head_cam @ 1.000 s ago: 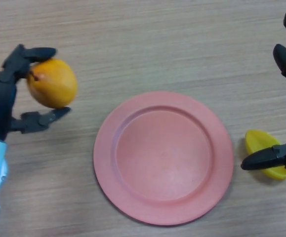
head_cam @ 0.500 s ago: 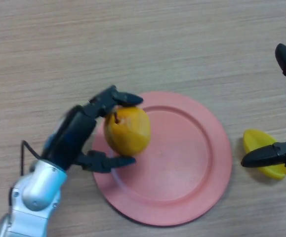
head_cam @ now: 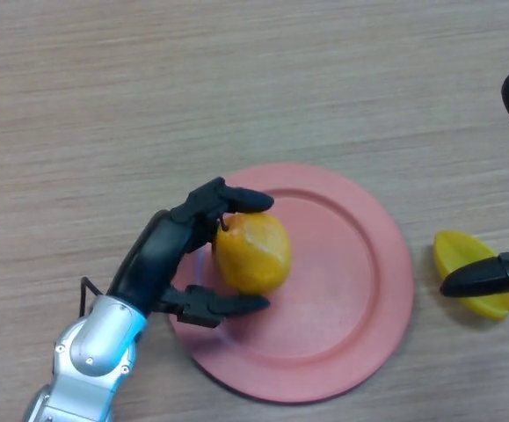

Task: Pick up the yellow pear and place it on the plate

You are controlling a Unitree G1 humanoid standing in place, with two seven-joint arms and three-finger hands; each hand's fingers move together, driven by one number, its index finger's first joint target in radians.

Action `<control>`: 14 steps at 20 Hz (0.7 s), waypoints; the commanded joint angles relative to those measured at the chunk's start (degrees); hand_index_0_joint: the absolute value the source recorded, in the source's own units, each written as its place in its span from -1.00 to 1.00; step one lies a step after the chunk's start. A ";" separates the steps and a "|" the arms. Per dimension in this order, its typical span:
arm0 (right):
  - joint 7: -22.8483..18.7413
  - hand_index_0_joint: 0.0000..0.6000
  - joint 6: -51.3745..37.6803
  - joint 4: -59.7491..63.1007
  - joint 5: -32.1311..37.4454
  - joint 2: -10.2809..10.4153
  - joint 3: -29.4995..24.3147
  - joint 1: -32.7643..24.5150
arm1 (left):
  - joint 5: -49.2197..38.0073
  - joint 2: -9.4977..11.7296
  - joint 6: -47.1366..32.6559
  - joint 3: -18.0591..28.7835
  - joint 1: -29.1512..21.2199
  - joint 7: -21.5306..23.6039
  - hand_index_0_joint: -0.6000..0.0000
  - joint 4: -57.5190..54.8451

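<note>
My fingers [head_cam: 236, 199] on the left hand [head_cam: 162, 259] are curling round the yellow pear [head_cam: 252, 251], the upper ones arching over its top and the thumb hooking in beneath it, so I am pinching the fruit between them. I am holding the pear over the left half of the pink plate [head_cam: 359, 281], inside the rim and short of the centre; whether it is already touching the plate I cannot tell from above. The pear is lying just to the right of my palm, its long axis running roughly from its stem end near my upper fingers down toward my thumb, so I judge that letting go is mostly a matter of spreading the fingers and drawing the hand back to the left, off the plate's left edge. The plate is sitting toward the near edge of the wooden worktop [head_cam: 236, 79]. My right hand [head_cam: 500, 277] is showing at the worktop's right edge, fingers straight and apart, thumb held well above a small yellow piece [head_cam: 469, 255] beside the plate's right rim; it is well away from the pear and has no part in the placing.
</note>
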 commanded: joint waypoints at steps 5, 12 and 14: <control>-1.55 -1.00 -6.18 -2.92 1.01 -2.54 -4.73 -2.35 | 6.81 0.51 -1.39 0.15 -3.43 2.83 1.00 1.98; -2.89 -1.00 -6.55 -1.96 1.53 -2.41 -3.68 -2.82 | 9.32 0.51 0.11 3.13 -3.26 0.88 1.00 -0.83; -2.85 -1.00 -7.33 -1.67 1.29 -2.34 -3.27 -2.84 | 9.10 0.64 0.82 4.66 -3.09 -0.81 1.00 -4.16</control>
